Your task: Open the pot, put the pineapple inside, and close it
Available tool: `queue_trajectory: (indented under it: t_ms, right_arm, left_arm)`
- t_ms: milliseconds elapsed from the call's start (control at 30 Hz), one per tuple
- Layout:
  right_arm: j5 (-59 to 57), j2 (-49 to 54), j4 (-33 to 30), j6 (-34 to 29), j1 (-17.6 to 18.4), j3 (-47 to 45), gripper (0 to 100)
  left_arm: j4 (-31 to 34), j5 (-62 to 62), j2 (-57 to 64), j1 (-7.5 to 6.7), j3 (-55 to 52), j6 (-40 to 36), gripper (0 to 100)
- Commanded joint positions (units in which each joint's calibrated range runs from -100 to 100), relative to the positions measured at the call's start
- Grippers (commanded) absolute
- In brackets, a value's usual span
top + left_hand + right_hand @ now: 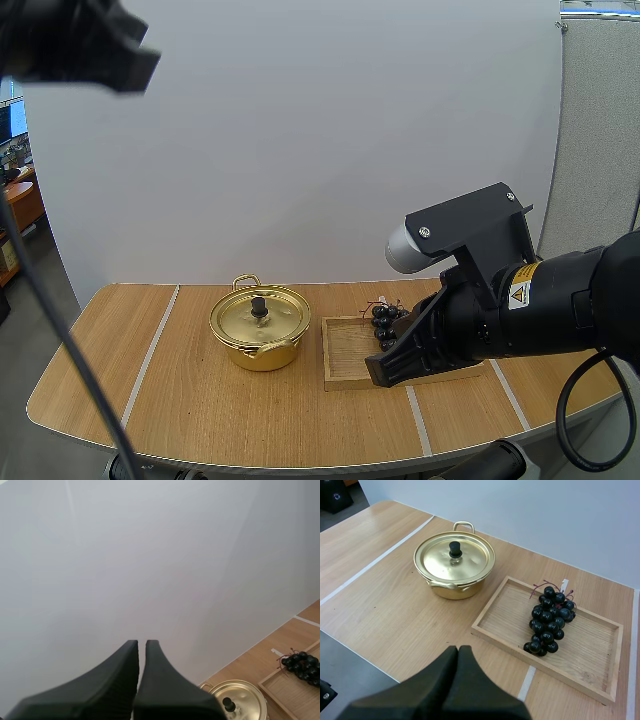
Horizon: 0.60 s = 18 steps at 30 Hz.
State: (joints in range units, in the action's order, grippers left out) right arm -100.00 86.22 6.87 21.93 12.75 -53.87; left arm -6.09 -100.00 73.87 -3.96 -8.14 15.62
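- High view: we record one gold pot (259, 328) on the wooden worktop (190, 400), left of centre, upright, one loop handle toward the backdrop.
- High view: its lid (272, 318) sits on, closed, with a black knob (259, 307) at the middle.
- High view: one wooden tray (348, 352), shallow and rectangular, lies just beside the pot on its right, apart from it.
- High view: one bunch of dark grapes (383, 320) lies in the tray, toward its far edge. We see no pineapple, only this fruit.
- High view: our right tool (382, 370) hangs above the near part of the tray, short of the grapes and not touching them. Our left arm (75, 45) is raised high, well apart from the pot.
- Left wrist view: our left tool (142, 644) has its two fingers drawn together with only a slit between the tips, gripping nothing. It faces the white backdrop. The lidded pot, the tray and the grapes lie far below it.
- Right wrist view: our right tool shows its fingers pressed into one dark wedge, gripping nothing. It is above the worktop near the tray's front edge.
- Right wrist view: the grapes lie inside the tray, stem toward the far rim. The pot stands beside the tray, lid seated. White stripes (375, 562) cross the worktop, and one passes under the tray.
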Motion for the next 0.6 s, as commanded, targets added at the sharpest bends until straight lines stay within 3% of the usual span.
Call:
queue_trajectory:
  t_ms: [0, 433, 567]
  right_arm:
    - [0.0, 0.64, 0.1, 0.36, -0.42, -0.25, 0]
    - [0.0, 5.12, 1.59, 0.36, -4.02, -0.25, 0]
    - [0.0, 8.25, 2.08, 0.36, -5.51, -0.25, 0]
  left_arm:
    - [-1.37, 0.0, 3.51, -0.06, -3.79, -0.54, 0]
    - [-8.45, 0.0, 20.14, -0.06, -27.02, -0.54, 0]
    - [-10.04, 6.07, 24.44, -0.06, -32.0, -1.03, 0]
